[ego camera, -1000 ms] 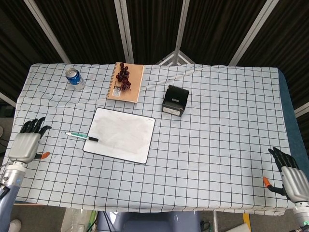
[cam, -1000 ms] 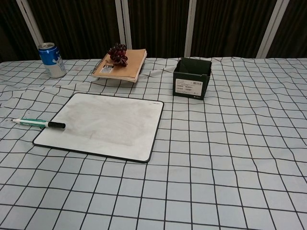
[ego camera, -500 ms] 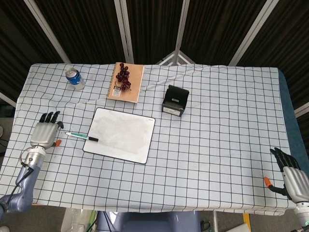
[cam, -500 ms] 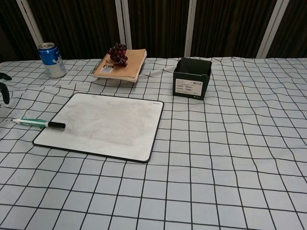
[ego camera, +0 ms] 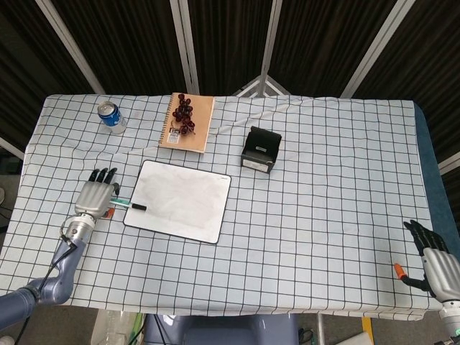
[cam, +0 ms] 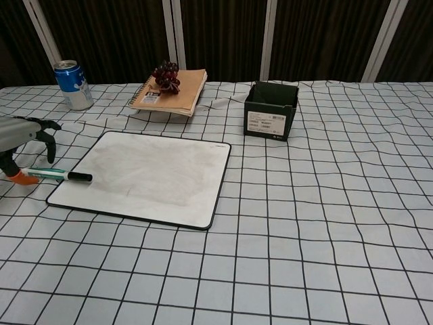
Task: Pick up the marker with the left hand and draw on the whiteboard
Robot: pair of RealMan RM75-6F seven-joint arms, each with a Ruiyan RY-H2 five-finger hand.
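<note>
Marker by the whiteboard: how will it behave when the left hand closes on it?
The marker is slim, round and lying flat, so it may roll if nudged sideways. It looks rigid and light, probably easy to lift. Its capped tip rests on the whiteboard edge, so the left hand hovering above could tilt it.

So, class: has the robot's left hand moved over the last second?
Yes. The left hand has travelled rightward towards the whiteboard, now hovering over the marker.
</note>
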